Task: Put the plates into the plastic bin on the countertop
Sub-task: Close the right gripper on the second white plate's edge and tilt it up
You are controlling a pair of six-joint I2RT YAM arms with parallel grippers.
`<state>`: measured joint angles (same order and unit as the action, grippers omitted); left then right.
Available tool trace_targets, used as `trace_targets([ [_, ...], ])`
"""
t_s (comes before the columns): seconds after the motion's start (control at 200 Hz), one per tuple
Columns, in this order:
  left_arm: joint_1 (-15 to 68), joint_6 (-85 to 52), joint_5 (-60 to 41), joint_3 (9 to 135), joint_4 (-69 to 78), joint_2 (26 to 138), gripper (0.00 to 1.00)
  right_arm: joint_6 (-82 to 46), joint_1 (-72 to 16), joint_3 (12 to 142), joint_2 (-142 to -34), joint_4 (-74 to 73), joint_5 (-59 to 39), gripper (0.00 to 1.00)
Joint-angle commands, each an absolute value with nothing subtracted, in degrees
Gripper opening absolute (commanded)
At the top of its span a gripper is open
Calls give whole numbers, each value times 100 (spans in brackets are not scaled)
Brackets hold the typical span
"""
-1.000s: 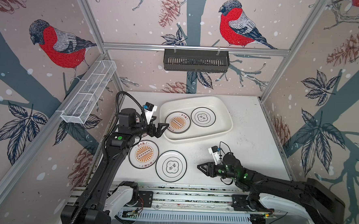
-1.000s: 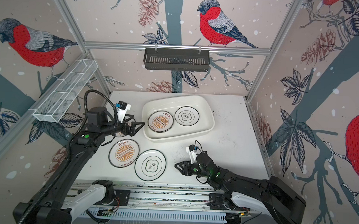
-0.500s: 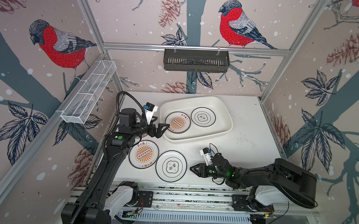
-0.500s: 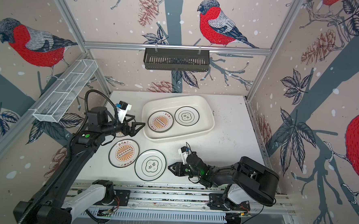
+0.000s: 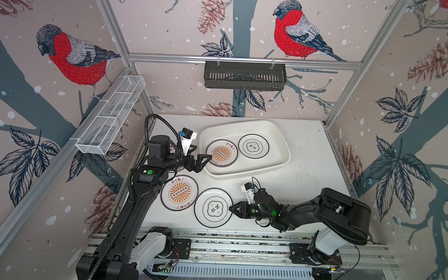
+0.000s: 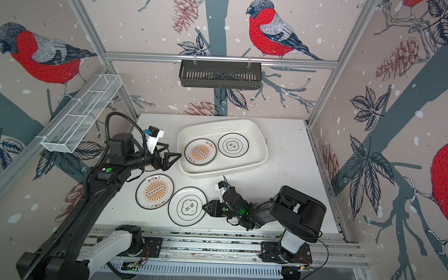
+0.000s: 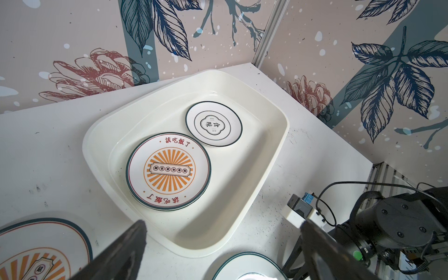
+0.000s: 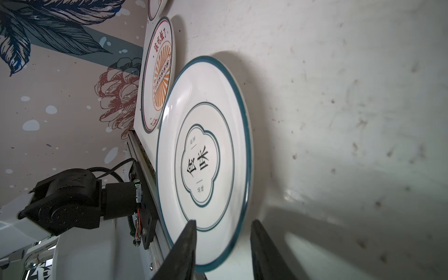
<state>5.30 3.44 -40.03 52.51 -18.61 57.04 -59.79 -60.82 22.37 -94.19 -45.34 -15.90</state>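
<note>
Lying in plastic bin [image 5: 276, 148]: sunburst plate [image 5: 221, 153] nxt to quatrefoil plate [image 5: 253, 146].

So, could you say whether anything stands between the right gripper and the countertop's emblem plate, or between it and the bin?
Nothing visible: the right gripper straddles the rim of the emblem plate, and bare countertop lies between it and the bin.

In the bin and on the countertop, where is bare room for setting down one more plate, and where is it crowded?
Bin: bare floor in its front right corner, bordered by the sunburst plate and the emblem plate. Countertop: open strip between bin and right side wall. Crowded: front left, with two plates and the right hand at one rim.
</note>
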Motion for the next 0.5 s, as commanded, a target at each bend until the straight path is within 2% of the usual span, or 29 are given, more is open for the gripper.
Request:
trace_targets([
  [0.0, 519, 334, -4108, 5236, -1675, 5685, 98, -5940, -6095, 2320, -9502, -4296, -1354, 38],
  [0.495, 522, 298, -4157, 5194, -1634, 5669, 98, -6147, -6030, 2377, -9766, -4171, -1145, 29],
])
